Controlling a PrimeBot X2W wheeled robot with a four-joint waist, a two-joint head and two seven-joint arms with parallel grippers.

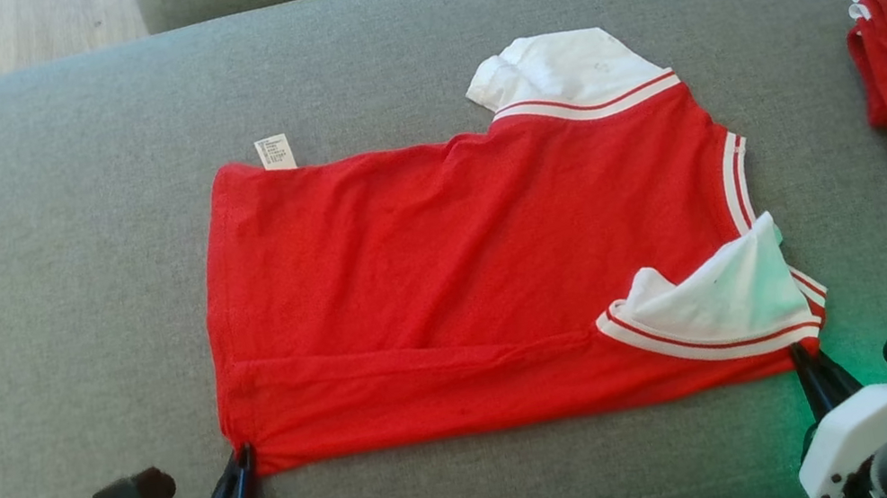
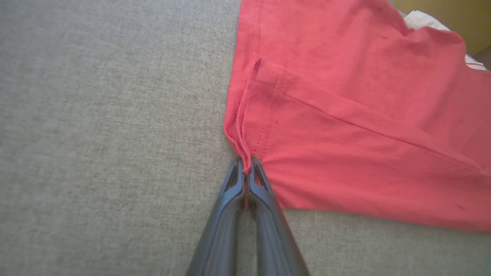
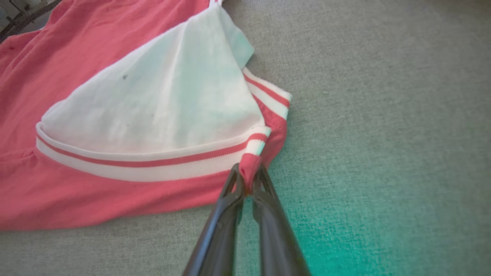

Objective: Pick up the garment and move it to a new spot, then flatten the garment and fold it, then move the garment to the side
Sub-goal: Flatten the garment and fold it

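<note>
The red garment lies spread and mostly flat mid-frame on the grey sofa cushion, white-lined sleeves turned up at the upper and lower right, so the move and the flattening look done. The left hand is pinched tight on its hem corner at the lower left, the right hand likewise on the red corner under the near sleeve at the lower right. The fold is under way, with the near side and its sleeve over the body; the rest of the fold and the shift to the side remain.
</note>
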